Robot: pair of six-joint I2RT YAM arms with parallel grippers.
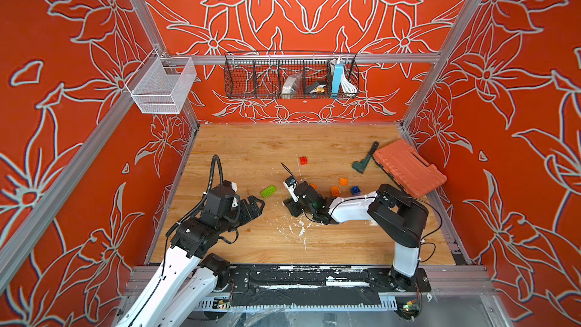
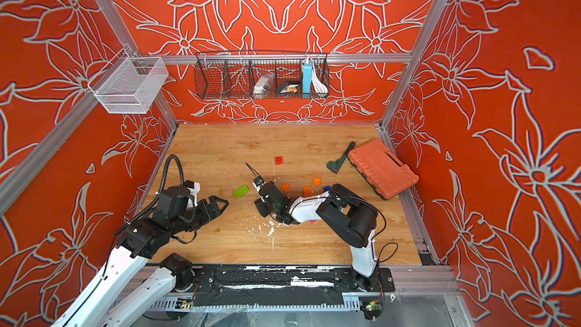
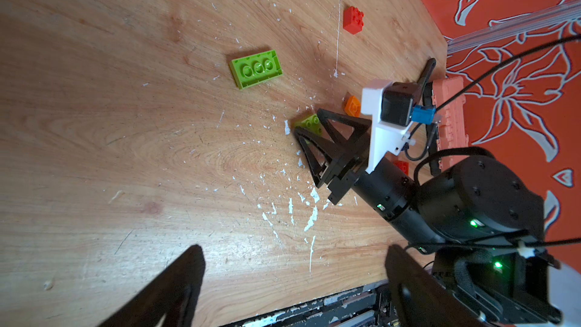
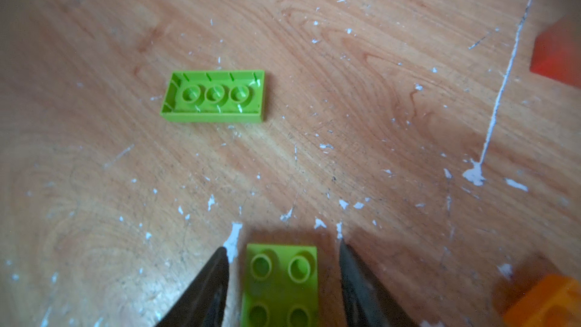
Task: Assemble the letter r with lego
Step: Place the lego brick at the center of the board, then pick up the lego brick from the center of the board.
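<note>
The black wire basket (image 1: 239, 80) on the back rail holds a pale pouch (image 1: 290, 84) in its third compartment and a small dark box (image 1: 316, 87) in the fourth. A blue box (image 1: 336, 77) and a white cable (image 1: 347, 84) sit in the rightmost. A white mesh basket (image 1: 163, 89) hangs at the left rail. A closed orange case (image 1: 408, 168) lies at the right edge of the surface (image 1: 251, 146), whose far and left parts are open.

Loose lego lies mid-surface: a red brick (image 1: 303, 160), an orange brick (image 1: 343, 181), a blue brick (image 1: 355, 190) and an upturned lime brick (image 1: 268, 191) near both arms. The left tool (image 3: 295, 250) is spread wide.

Only the wrist views show a studs-up lime brick (image 4: 279, 284). It lies between the parted jaws of the right tool (image 4: 282, 246), with a gap on each side.
</note>
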